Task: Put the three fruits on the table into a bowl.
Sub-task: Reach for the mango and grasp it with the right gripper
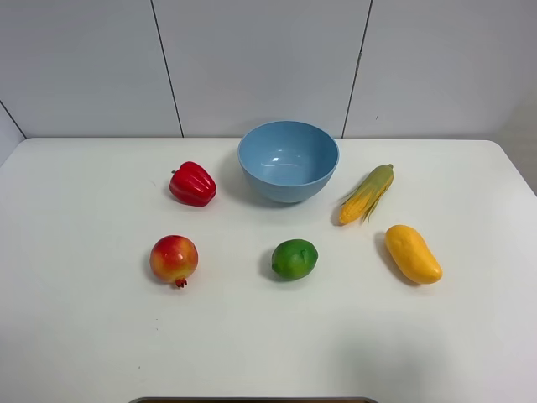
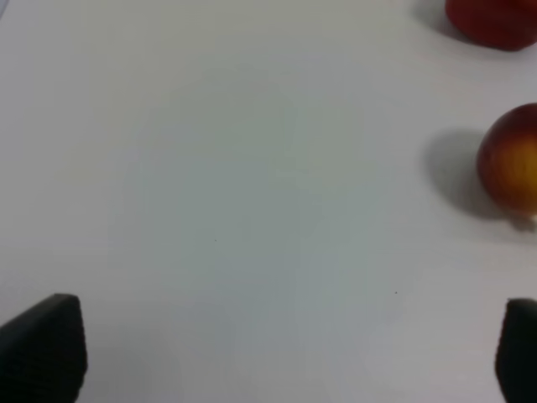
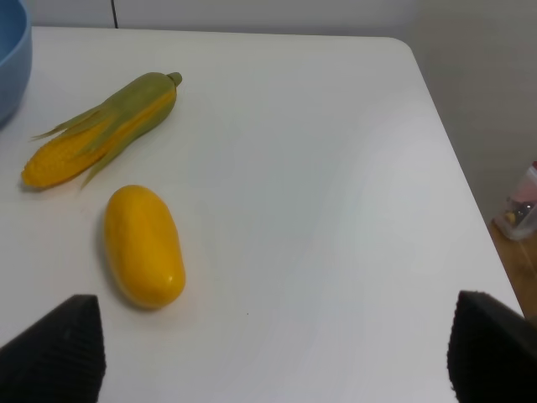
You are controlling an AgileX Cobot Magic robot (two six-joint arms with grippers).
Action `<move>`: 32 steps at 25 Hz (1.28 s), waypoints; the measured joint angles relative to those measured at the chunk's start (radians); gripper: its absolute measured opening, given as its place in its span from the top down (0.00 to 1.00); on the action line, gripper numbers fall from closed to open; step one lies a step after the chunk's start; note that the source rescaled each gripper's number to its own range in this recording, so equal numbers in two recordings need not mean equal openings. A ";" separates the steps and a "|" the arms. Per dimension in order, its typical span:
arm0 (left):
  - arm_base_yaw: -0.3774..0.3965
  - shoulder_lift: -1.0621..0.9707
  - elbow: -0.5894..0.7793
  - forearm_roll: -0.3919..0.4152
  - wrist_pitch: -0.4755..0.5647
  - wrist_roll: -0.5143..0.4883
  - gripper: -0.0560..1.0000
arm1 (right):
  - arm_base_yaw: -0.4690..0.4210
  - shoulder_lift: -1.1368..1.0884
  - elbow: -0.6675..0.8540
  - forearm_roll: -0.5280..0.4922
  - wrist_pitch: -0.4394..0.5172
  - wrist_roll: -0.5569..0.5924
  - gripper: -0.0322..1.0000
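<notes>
The light blue bowl (image 1: 288, 186) stands at the back middle of the white table (image 1: 84, 336); its edge shows in the right wrist view (image 3: 12, 59). The pomegranate (image 1: 174, 259) lies front left, the lime (image 1: 294, 259) front middle, the mango (image 1: 413, 253) front right. My left gripper (image 2: 281, 348) is open and empty over bare table, with the pomegranate (image 2: 512, 164) off to one side. My right gripper (image 3: 273, 353) is open and empty, with the mango (image 3: 143, 246) a short way ahead of one fingertip. Neither gripper shows in the exterior high view.
A red bell pepper (image 1: 193, 184) lies left of the bowl and shows in the left wrist view (image 2: 493, 21). A corn cob with green husk (image 1: 367, 193) lies right of the bowl, just behind the mango (image 3: 101, 130). The table's right edge (image 3: 453, 159) is close.
</notes>
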 joint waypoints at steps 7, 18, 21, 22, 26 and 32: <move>0.000 0.000 0.000 0.000 0.000 0.000 0.00 | 0.000 0.000 0.000 0.000 0.000 0.000 0.44; 0.000 0.000 0.000 0.000 0.000 0.001 0.00 | 0.000 0.000 0.000 0.000 0.000 0.000 0.44; 0.000 0.000 0.000 0.000 0.000 0.001 0.00 | 0.000 0.021 0.000 0.000 0.000 0.000 0.44; 0.000 0.000 0.000 0.000 0.000 0.001 0.00 | 0.000 0.047 0.000 0.000 0.000 0.000 0.44; 0.000 0.000 0.000 0.000 0.000 0.001 0.00 | 0.000 0.188 0.001 0.000 0.000 -0.003 0.44; 0.000 0.000 0.000 0.000 0.000 0.000 0.00 | 0.002 0.426 -0.071 0.000 -0.021 -0.011 0.44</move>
